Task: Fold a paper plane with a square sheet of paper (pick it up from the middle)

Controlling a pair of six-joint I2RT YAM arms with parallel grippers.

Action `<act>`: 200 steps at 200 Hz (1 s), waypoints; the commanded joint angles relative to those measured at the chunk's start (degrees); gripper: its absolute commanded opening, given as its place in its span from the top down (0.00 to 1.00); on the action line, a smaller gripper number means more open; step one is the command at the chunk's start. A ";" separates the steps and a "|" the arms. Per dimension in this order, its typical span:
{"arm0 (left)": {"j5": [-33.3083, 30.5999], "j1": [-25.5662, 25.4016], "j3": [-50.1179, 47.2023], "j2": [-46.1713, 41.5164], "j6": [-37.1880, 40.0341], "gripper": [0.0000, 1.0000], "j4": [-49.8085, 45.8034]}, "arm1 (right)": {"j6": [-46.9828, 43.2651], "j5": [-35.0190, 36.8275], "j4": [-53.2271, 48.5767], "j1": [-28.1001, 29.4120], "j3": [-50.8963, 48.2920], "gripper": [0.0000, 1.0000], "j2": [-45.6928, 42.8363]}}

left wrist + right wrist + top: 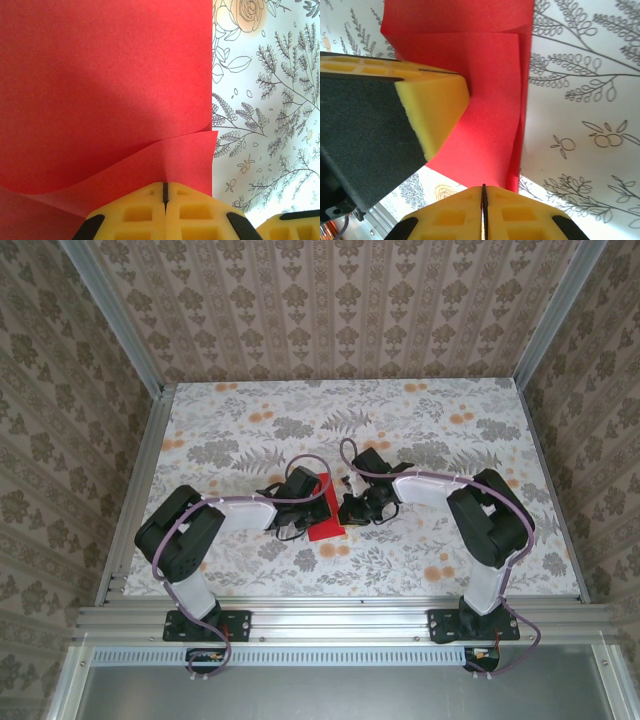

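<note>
While both arms meet near the middle of the flower-printed surface (pixel 230 420), the square sheet of paper (pixel 325 512) lies between them as a narrow red strip, well clear of every edge. The left pincer (pixel 164 197) is closed tight, its yellow fingertips meeting in a thin seam where a raised, curling flap of the red paper runs in, so it appears to be pinching that layer. The right pincer (pixel 483 196) is likewise closed to a hairline, with a folded red edge running down into its tips, apparently gripped. Seen from the right wrist, one yellow finger of the left pincer lies across the red paper. Overlapping layers and a straight doubled edge suggest at least one fold is made, though the creases look loose rather than pressed flat. No pointed nose, centre crease or wings can be made out, so by this evidence most of the plane is yet to be folded.
</note>
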 commanded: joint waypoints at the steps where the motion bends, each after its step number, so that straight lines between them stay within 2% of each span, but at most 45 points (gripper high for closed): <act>1: -2.92 0.15 -1.79 1.41 -0.56 0.95 -3.51 | -0.11 -1.68 -0.69 0.68 -0.56 0.89 1.67; 68: -2.94 0.24 -1.53 1.25 -0.32 0.95 -3.85 | -0.30 -0.03 -1.28 0.39 -0.99 0.89 4.26; 122: -2.84 1.02 -1.35 0.23 1.56 0.95 -4.17 | -1.56 1.20 -2.08 -0.62 -5.50 0.90 4.54; 200: -1.13 5.85 -2.20 -1.84 7.05 0.93 -2.65 | -2.06 1.72 -2.61 -1.59 -7.90 0.89 4.30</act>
